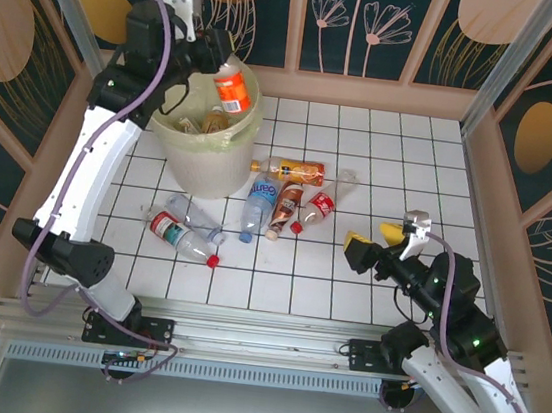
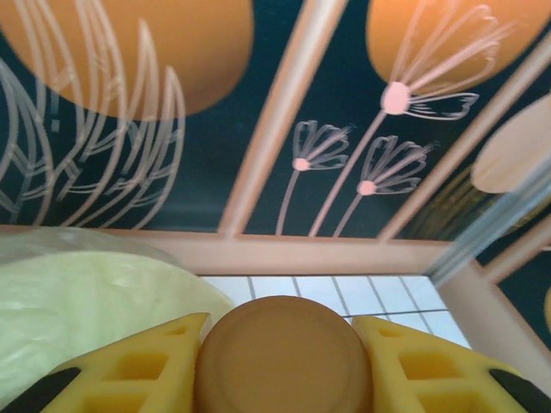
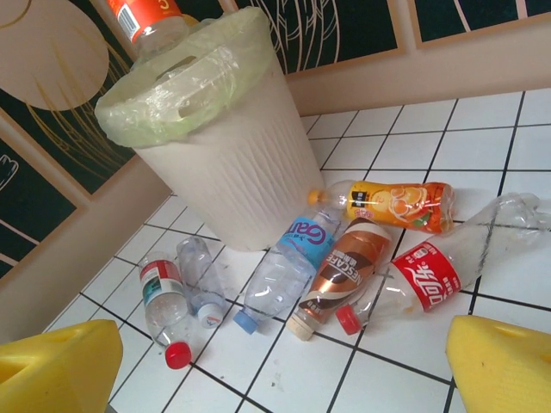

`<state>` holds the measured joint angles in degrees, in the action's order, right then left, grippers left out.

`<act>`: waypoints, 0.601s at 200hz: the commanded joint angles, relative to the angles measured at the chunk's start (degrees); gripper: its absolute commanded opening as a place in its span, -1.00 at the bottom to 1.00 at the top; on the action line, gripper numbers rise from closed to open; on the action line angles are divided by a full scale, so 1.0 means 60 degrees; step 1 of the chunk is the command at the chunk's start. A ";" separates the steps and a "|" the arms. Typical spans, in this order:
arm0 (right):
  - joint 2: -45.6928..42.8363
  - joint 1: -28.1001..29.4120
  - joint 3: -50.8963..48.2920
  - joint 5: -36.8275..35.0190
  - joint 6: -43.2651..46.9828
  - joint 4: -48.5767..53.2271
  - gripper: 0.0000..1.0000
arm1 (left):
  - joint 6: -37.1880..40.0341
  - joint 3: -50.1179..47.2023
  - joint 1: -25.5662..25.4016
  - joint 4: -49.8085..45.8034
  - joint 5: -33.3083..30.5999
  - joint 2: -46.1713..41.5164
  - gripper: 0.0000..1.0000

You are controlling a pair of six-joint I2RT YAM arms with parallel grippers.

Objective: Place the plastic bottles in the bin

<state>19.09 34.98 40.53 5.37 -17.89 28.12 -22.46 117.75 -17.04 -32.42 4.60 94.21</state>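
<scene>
Top external looks steeply down from behind the arm bases (image 1: 130, 328) over the tiled floor (image 1: 383, 159); left wrist sits close over the bin (image 2: 86, 301) facing the back wall (image 2: 258, 129); right wrist looks low across the floor, sharing bin and bottles (image 3: 349, 267) with top.

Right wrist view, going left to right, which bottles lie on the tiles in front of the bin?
Red-capped bottle → small clear bottle → blue-labelled bottle → brown Nescafe bottle → red Coca-Cola bottle.
</scene>
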 commanded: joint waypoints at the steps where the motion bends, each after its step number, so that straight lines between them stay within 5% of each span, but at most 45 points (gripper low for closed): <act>1: -0.0197 0.0075 -0.0061 -0.0155 0.0045 -0.0094 0.94 | 0.0418 0.0435 0.0413 -0.0460 0.0098 0.0352 -0.22; 47: -0.0196 0.0077 -0.0076 -0.0074 0.0037 -0.0115 0.94 | 0.0672 0.0974 0.1149 -0.0566 0.0023 0.0605 -0.22; 120: -0.0238 0.0073 -0.0076 -0.0032 0.0052 -0.0096 0.94 | 0.1895 0.1070 0.1331 -0.0699 -0.2010 0.1333 -0.21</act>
<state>18.72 34.98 40.45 5.41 -17.89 28.14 -14.66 123.76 -9.41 -36.27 -2.96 100.73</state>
